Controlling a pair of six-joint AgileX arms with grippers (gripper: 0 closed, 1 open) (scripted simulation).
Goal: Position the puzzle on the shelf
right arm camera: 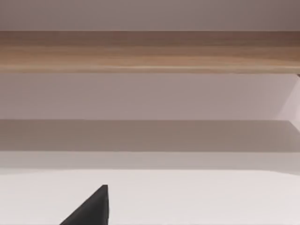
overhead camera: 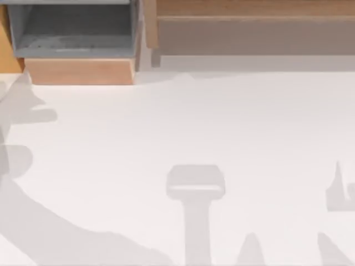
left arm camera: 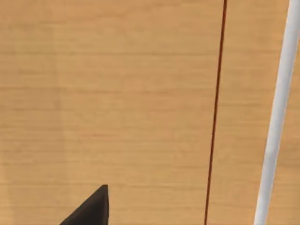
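left claw [left arm camera: 91, 208]: dark fingertip showing at lower left of left wrist frame, facing wood panel [left arm camera: 117, 93] close up; cannot tell if fingers apart or together. right claw [right arm camera: 91, 208]: same dark tip at lower left, shelf [right arm camera: 150, 51] lying ahead across upper frame, white floor [right arm camera: 187, 197] between; state likewise unclear. puzzle unseen, bearing unknown. top view: shelf [overhead camera: 249, 8] at upper right, grey box [overhead camera: 72, 33] upper left, floor [overhead camera: 177, 122] offering wide open room.

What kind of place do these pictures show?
Probably a rendered room with storage furniture: a plain white floor, a long wooden shelf at its far edge, and a grey-lined box compartment with a light wooden front beside it.
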